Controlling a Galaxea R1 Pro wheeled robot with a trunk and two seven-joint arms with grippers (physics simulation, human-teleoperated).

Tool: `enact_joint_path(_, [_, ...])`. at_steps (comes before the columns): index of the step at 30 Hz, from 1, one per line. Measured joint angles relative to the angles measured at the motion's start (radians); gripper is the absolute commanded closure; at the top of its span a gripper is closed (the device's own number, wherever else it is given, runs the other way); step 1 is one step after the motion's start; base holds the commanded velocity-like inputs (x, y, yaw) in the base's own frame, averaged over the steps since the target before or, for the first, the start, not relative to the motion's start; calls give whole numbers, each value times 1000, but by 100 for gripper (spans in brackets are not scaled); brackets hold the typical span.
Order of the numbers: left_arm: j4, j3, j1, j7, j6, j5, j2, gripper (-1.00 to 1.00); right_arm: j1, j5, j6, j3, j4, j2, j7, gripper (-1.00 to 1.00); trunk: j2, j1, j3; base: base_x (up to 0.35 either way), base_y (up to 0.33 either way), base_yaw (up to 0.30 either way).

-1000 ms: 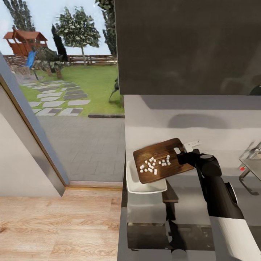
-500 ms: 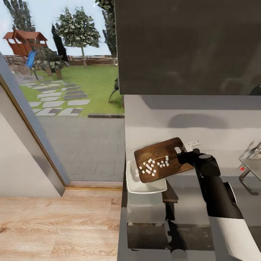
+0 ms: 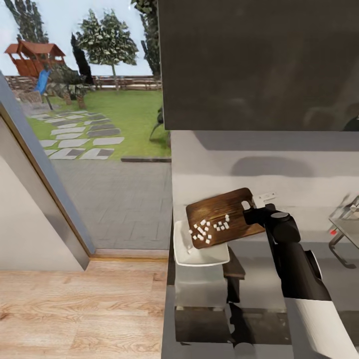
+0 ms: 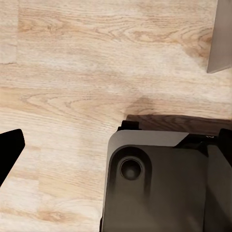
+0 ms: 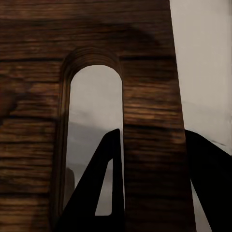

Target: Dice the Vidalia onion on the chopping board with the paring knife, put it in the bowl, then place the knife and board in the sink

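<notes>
right gripper (image 3: 249,212): clamped on chopping board (image 3: 223,217) at handle end; one finger through the handle slot (image 5: 94,135) in right wrist view
chopping board: held in air, tilted down toward bowl (image 3: 199,253), low edge above it
diced onion (image 3: 208,228): white cubes bunched on board's lower half
bowl: white, on countertop (image 3: 259,279) at its left end
left gripper: jaw state cannot tell; left wrist view has wood floor (image 4: 72,87)
sink (image 3: 346,222): at right edge, red knob visible

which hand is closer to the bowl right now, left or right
Right. The right hand grips the board by its handle end, holding it tilted over the bowl. The left hand hangs over the wood floor, no bowl near it.
</notes>
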Motion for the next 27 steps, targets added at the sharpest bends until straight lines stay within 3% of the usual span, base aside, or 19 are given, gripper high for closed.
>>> enact_joint_path(5, [0,0,0,0,0,0,0,-100,0,2,0,1,0,2,-24,100,0,0,0,0,0,0])
enact_joint_path(11, [0,0,0,0,0,0,0,-100,0,-1,-1,36,0,4,-42,100,0,0,0,0,0,0])
enact_joint_path(27, [0,0,0,0,0,0,1,-100,-1,-1,-3,46,0,4,-104,100,0,0,0,0,0,0])
